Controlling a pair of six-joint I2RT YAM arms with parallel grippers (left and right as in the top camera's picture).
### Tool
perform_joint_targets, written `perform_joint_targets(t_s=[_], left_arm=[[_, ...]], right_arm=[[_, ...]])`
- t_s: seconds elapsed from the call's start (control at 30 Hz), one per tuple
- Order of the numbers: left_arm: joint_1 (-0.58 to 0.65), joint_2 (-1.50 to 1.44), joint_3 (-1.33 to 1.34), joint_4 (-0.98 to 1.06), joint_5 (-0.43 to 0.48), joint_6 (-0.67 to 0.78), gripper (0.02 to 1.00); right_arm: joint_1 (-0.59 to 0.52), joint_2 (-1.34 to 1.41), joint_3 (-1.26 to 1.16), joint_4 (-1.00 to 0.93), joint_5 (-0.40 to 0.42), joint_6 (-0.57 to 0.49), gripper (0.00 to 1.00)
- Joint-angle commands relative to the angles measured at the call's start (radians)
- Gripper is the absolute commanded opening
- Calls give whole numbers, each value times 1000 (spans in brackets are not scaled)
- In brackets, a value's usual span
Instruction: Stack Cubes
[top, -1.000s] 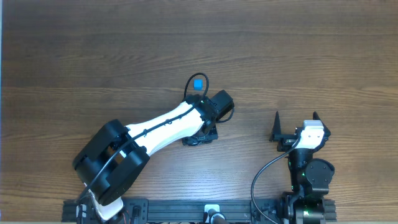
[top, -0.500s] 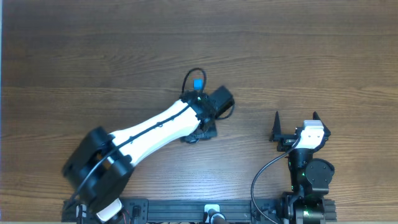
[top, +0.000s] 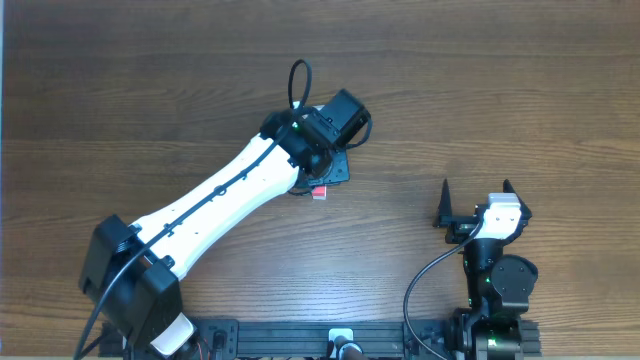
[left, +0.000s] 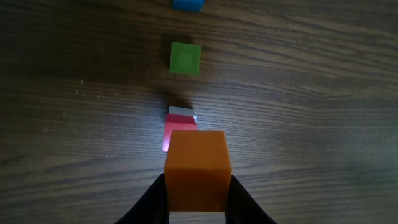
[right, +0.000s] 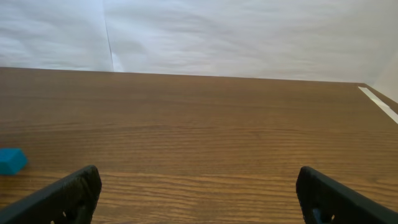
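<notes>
The orange cube (left: 198, 168) is clamped in the left gripper (left: 198, 202) and held above the wood-grain table (left: 311, 124), close over the red cube (left: 180, 129). No stack is judged finished, and the green cube (left: 185, 58) and blue cube (left: 188, 4) are left lying singly. The cubes are seen as smooth, matte, sharp-edged blocks, while the right gripper (right: 199, 202) is spread wide and empty.

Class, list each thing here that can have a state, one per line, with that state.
Orange cube: gripped, lifted.
Left gripper: shut on the orange cube.
Right gripper: fingers open, empty.
Red cube: stacked on a white-grey cube.
Green cube: on the table, loose.
Blue cube: on the table, loose.
</notes>
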Motion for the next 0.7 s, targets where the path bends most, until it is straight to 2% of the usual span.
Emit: perform_joint_targets(t_s=[0.03,0.7], left_arm=[[1,42,8,-3,29,104,159],[11,135,8,-28,65,127,161]], right_arm=[[1,-8,-5,-2,-8,0,993],[1,-8,-5,-2,-8,0,993]])
